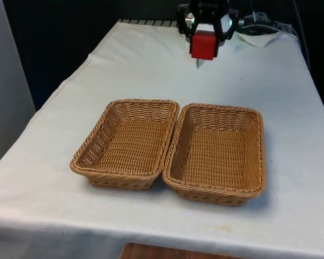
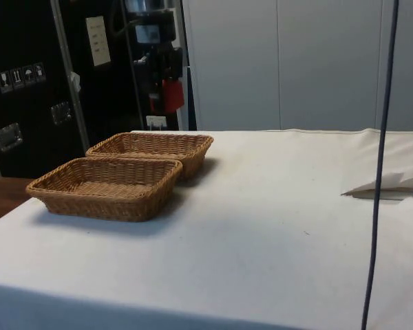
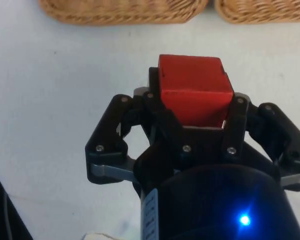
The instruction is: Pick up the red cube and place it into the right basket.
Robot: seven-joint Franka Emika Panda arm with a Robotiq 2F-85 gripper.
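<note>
Hidden or cut off: the arm above the gripper (image 1: pixel 205 38) runs out of the front view at the top edge, and in the side view the gripper (image 2: pixel 166 93) merges with the dark cabinets behind it, so its outline there is hard to read. In the wrist view both wicker baskets are cropped to their near rims, and the fingertips themselves are covered by the cube.

Fingers (image 3: pixel 157 95): closed narrowly on the red cube (image 1: pixel 203 44), one pad against each opposite side face, nothing else touching them.

Red cube (image 3: pixel 194 90): held between the fingers, lifted off the white cloth (image 1: pixel 151 70); in the side view the red cube (image 2: pixel 171 95) hangs well above basket height. A small raised fold of the cloth shows just below the fingers.

Baskets: two rectangular wicker baskets, side by side with their long rims touching, both empty, lying ahead of the fingers and well apart from them. Basket on the front view's right (image 1: pixel 257 156); basket on the front view's left (image 1: pixel 92 148). Both sit lower than the held cube.
</note>
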